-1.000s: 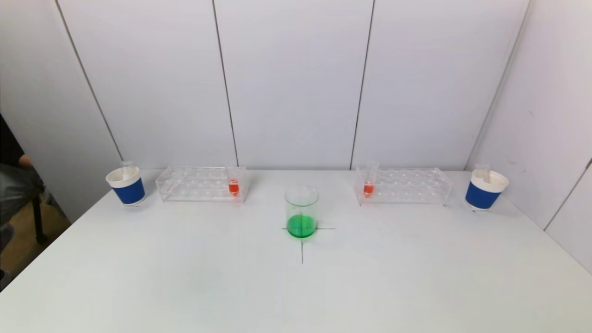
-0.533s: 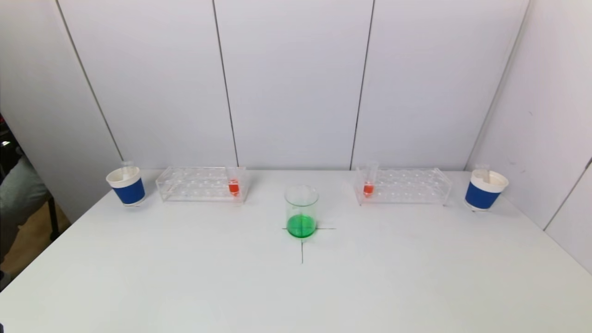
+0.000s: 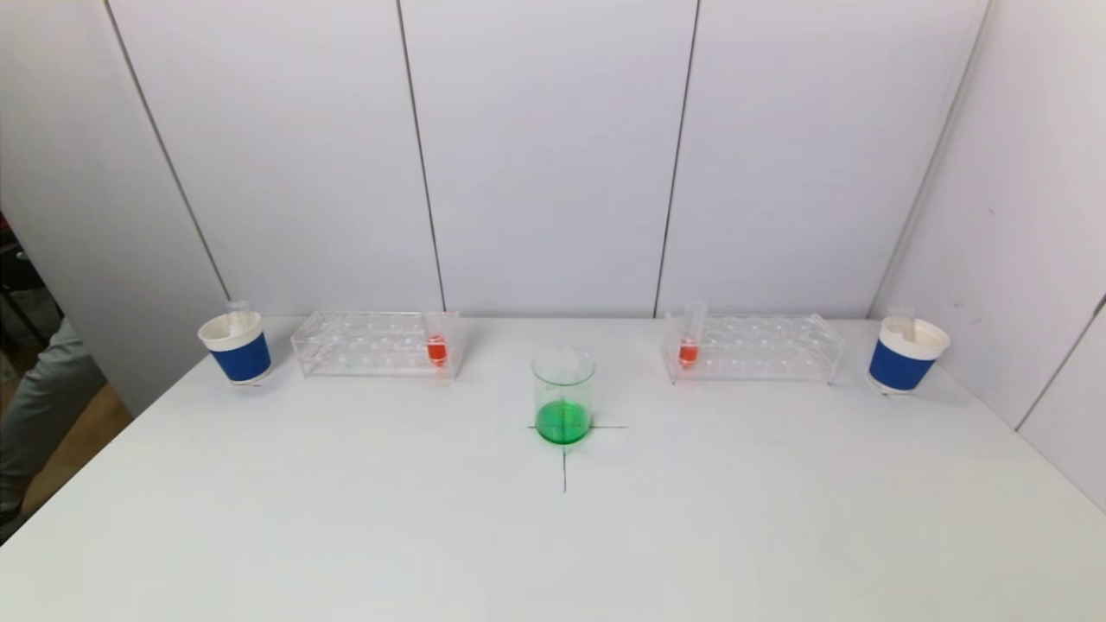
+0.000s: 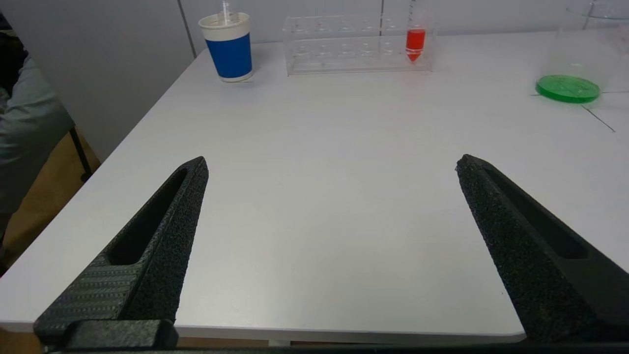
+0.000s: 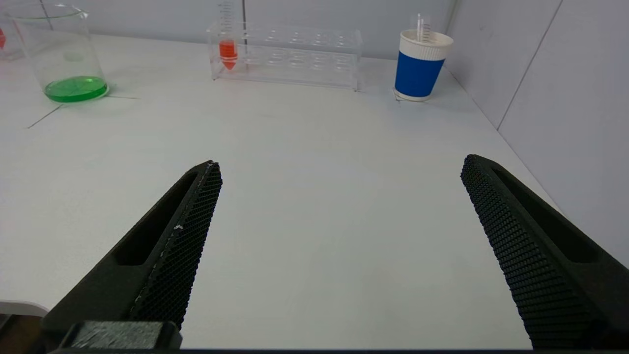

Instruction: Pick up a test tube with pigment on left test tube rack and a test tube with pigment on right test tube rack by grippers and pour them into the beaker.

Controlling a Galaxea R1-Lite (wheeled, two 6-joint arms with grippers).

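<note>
A white table [image 3: 346,518] carried everything. At its middle, on a cross of thin black lines [image 3: 565,458], stood a clear glass beaker [image 3: 563,380] with a shallow layer of green liquid in the bottom. Behind it to the left lay a clear acrylic test tube rack [image 3: 363,344], and in the rack's end nearest the beaker a clear test tube with orange-red pigment [image 3: 436,345] stood upright. Behind the beaker to the right lay a second clear acrylic rack [image 3: 769,347], with another upright tube of orange-red pigment [image 3: 689,345] in its end nearest the beaker. A blue-and-white paper cup [image 3: 236,347] stood just beyond the left rack's outer end, and a matching blue-and-white cup [image 3: 907,355] beyond the right rack's outer end; each held an empty clear tube.

Neither arm showed in the head view. In the wrist views the left tool [image 4: 331,164] hung over the near left part of the table, released, jaws spread wide and holding nothing, well apart from its rack. The right tool [image 5: 341,164] hung likewise over the near right part, released and empty.

A person's grey trouser leg showed past the table's left edge.
</note>
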